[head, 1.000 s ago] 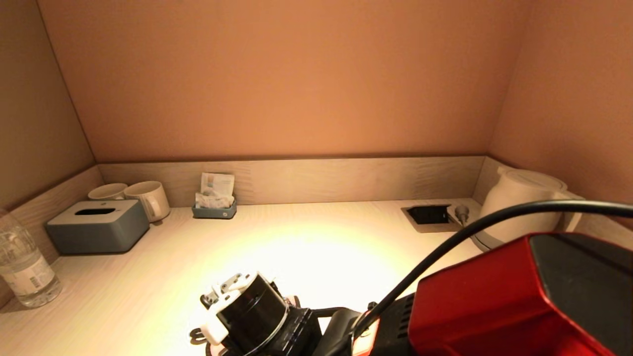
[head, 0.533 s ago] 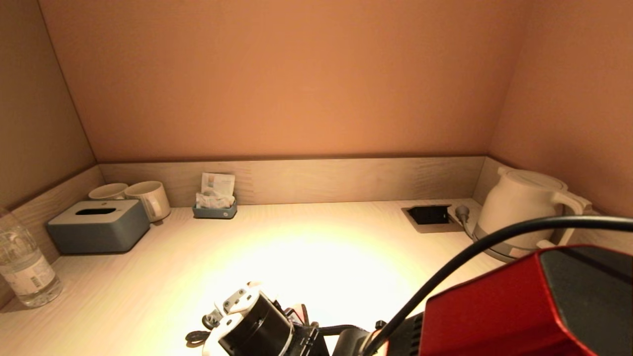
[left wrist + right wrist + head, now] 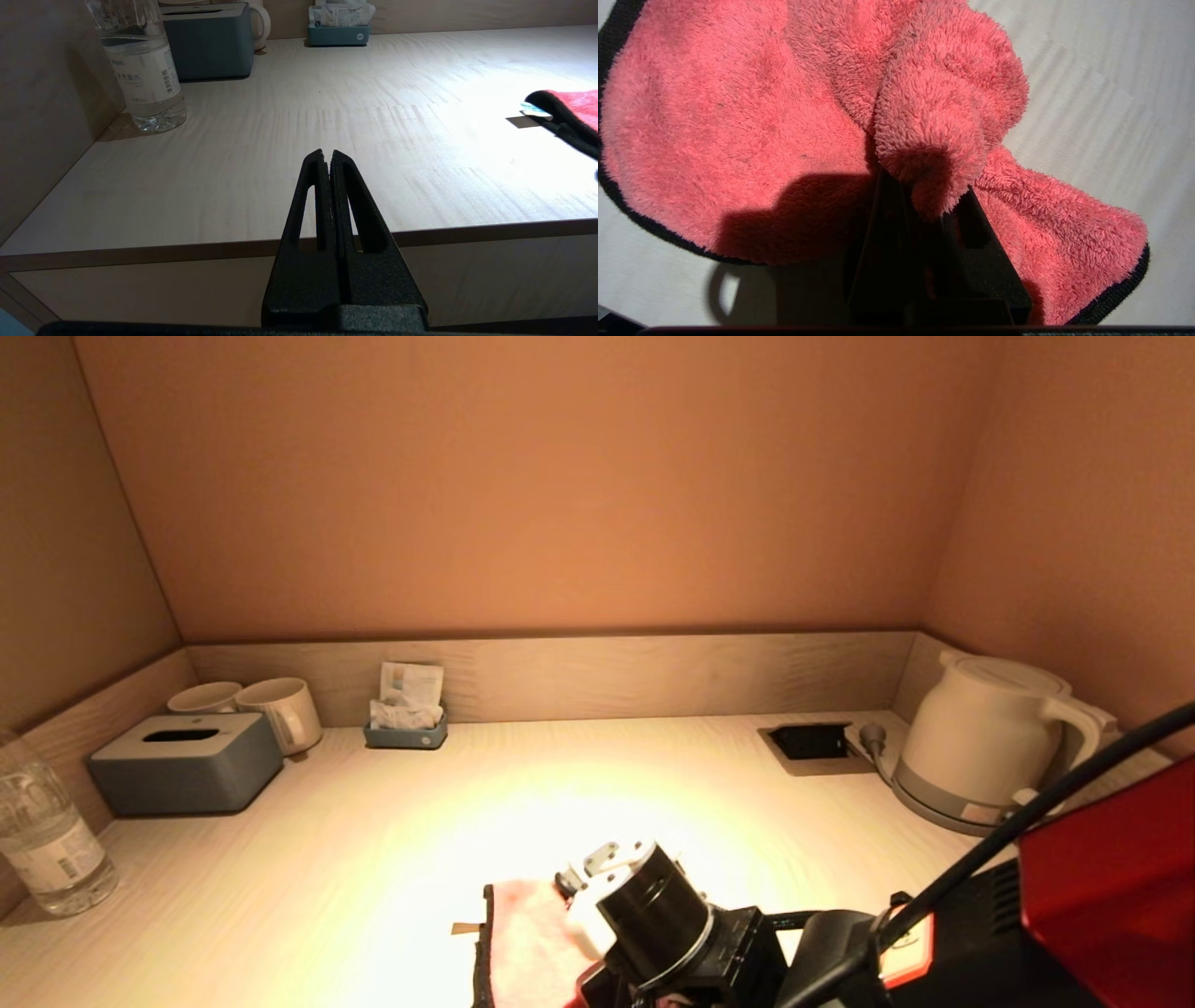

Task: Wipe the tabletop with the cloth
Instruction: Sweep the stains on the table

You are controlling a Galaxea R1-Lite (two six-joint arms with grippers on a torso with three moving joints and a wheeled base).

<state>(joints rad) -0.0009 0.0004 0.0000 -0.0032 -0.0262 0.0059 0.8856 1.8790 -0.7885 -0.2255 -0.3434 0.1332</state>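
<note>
Clamped on a bunched fold of the red cloth (image 3: 794,116), the right gripper (image 3: 924,196) presses the fabric down on the pale wood-grain tabletop (image 3: 280,896) near its front edge, a little right of centre in the head view. That gripper's dark fingers meet under a raised ridge of the fleece, which rises between them while the remainder spreads flat on the surface. The cloth (image 3: 527,943) is a fluffy salmon-red microfibre square bound with a black hem, and a small label shows at its edge in the left wrist view (image 3: 572,109). A bright pool of light falls on the tabletop around it.

The left gripper (image 3: 331,163) hangs off the front edge of the tabletop toward the left side, its two fingers pressed together with nothing between them, well apart from the cloth.

Along the left side stand a clear water bottle (image 3: 42,831) and a grey tissue box (image 3: 182,761), with two cream mugs (image 3: 271,709) just behind the box against the back ledge. A small grey tray of sachets (image 3: 406,719) sits farther along that ledge. At the right rear a white electric kettle (image 3: 990,737) rests on its base beside a recessed socket panel (image 3: 810,745), its plug lying close by. The right arm's red housing (image 3: 1111,905) and a black cable (image 3: 1055,803) block the head camera's lower right corner.
</note>
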